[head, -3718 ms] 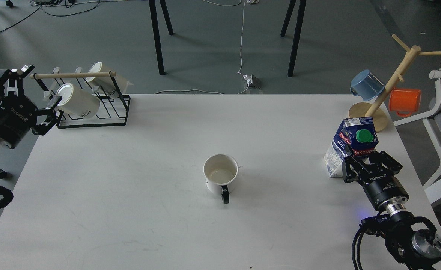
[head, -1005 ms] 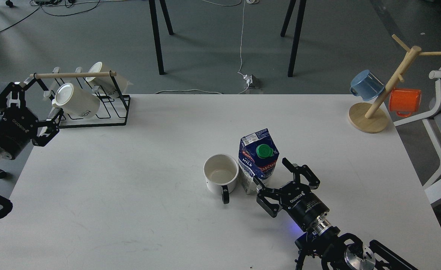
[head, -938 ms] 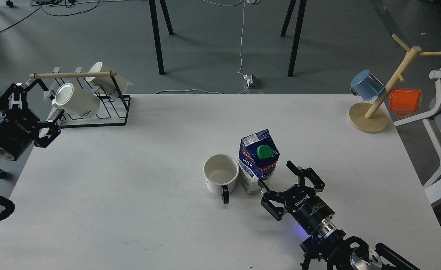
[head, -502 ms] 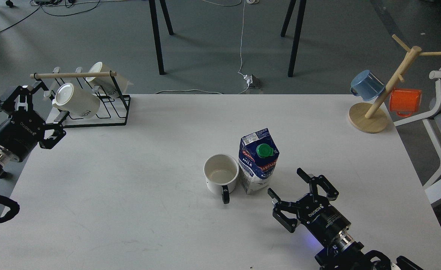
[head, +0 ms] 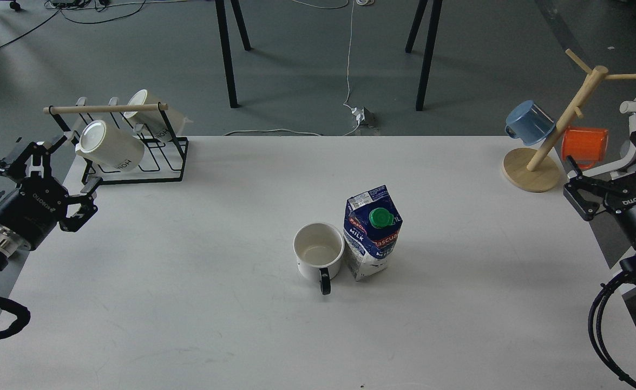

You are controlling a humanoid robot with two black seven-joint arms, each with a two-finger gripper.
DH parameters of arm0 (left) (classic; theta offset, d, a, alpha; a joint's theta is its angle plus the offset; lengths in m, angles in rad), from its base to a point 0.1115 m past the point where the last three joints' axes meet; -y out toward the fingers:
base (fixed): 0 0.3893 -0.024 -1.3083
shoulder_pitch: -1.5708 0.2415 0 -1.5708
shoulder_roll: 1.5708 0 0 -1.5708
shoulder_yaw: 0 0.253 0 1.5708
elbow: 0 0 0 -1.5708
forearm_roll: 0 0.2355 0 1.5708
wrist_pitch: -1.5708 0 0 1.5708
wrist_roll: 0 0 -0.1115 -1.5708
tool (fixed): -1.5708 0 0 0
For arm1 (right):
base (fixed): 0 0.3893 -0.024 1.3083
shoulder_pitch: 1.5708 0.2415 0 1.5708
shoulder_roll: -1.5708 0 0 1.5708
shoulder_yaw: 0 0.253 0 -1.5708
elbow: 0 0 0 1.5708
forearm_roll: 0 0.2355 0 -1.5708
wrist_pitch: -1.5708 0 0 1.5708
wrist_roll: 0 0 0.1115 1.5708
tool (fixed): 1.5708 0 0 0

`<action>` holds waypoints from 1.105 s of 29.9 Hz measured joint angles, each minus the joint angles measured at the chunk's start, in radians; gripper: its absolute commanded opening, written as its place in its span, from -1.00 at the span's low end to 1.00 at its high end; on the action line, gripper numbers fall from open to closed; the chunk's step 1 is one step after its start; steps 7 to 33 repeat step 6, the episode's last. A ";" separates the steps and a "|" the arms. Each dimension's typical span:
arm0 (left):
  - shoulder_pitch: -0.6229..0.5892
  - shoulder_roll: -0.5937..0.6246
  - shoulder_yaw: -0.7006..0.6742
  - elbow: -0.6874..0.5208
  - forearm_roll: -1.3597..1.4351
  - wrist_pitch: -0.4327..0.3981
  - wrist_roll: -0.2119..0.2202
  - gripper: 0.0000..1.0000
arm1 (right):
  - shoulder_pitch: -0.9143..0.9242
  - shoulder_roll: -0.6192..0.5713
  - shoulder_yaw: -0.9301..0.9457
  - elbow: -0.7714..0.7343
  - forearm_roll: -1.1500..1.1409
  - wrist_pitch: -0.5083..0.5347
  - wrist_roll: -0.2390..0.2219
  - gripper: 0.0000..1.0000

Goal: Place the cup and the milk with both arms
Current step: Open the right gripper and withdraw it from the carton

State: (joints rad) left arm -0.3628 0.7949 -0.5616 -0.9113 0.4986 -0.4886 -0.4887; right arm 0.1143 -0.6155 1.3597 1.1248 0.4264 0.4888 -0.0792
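The white cup with a black handle stands upright at the middle of the white table, handle toward me. The blue-and-white milk carton with a green cap stands upright just right of it, touching or nearly touching. My right gripper is open and empty at the table's right edge, far from the carton. My left gripper is open and empty at the table's left edge, far from the cup.
A black wire rack with a wooden bar holds two cream mugs at the back left, close to my left gripper. A wooden mug tree with a blue mug and an orange mug stands at the back right.
My right gripper let go of the milk beside the cup, then drew back and swung out to the table's right edge. My left gripper shifted slightly down and right.
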 measured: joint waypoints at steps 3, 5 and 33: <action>0.000 -0.001 -0.006 0.000 -0.003 0.000 0.000 0.99 | 0.048 0.000 -0.025 -0.053 0.000 0.000 0.000 0.99; -0.002 -0.001 -0.014 -0.001 -0.004 0.000 0.000 0.99 | 0.053 0.005 -0.031 -0.065 0.000 0.000 0.003 0.99; -0.003 -0.001 -0.023 -0.001 -0.005 0.000 0.000 0.99 | 0.054 0.007 -0.033 -0.068 0.000 0.000 0.004 0.99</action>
